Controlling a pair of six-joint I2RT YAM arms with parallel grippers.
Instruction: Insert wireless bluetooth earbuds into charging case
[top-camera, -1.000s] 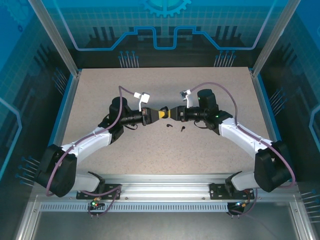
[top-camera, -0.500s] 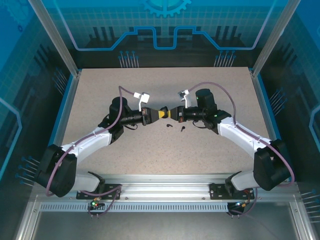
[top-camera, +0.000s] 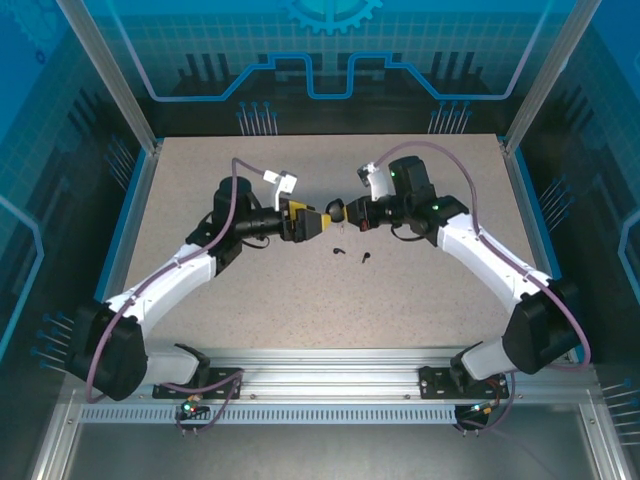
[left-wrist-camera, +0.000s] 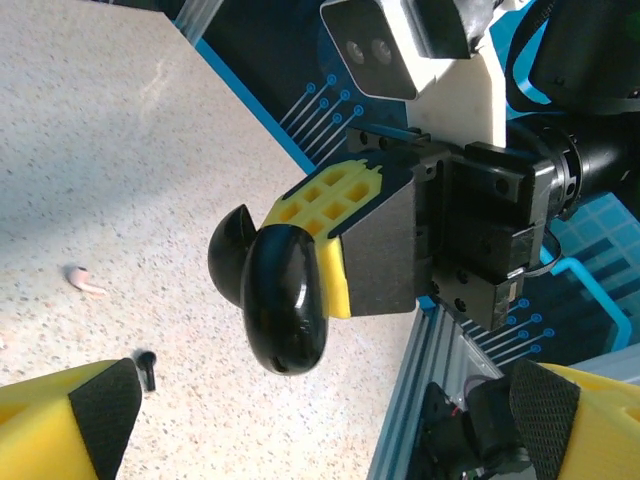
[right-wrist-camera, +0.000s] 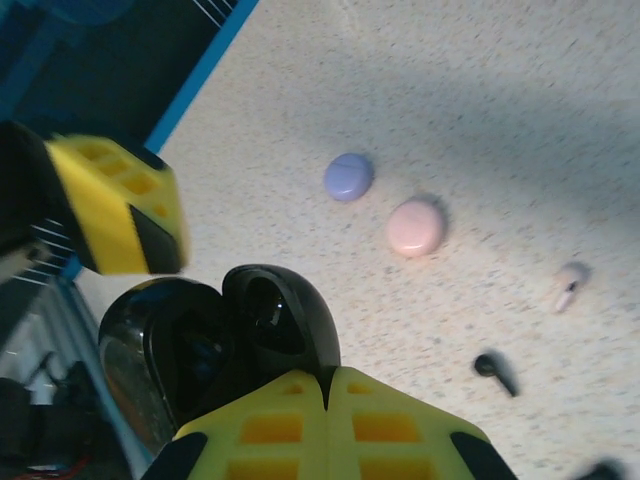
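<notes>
The speckled table (top-camera: 420, 290) carries everything. Over its middle the left gripper (top-camera: 320, 221) stands spread wide with nothing between its fingers, facing the right gripper (top-camera: 347, 212). The right gripper is clamped on the black charging case (right-wrist-camera: 225, 340), whose lid is hinged open. A pink case (right-wrist-camera: 416, 227) and a lavender case (right-wrist-camera: 348, 176) lie side by side on the table. A black earbud (top-camera: 338, 251) and a second black earbud (top-camera: 364, 257) lie just nearer the table's near edge than both grippers. A pale pink earbud (right-wrist-camera: 571, 282) lies near one of them.

no words, numbers or brand marks can be read anywhere. the blue back panel (top-camera: 200, 50) carries a gear emblem (top-camera: 330, 12) and circuit-style lines, all without letters.
</notes>
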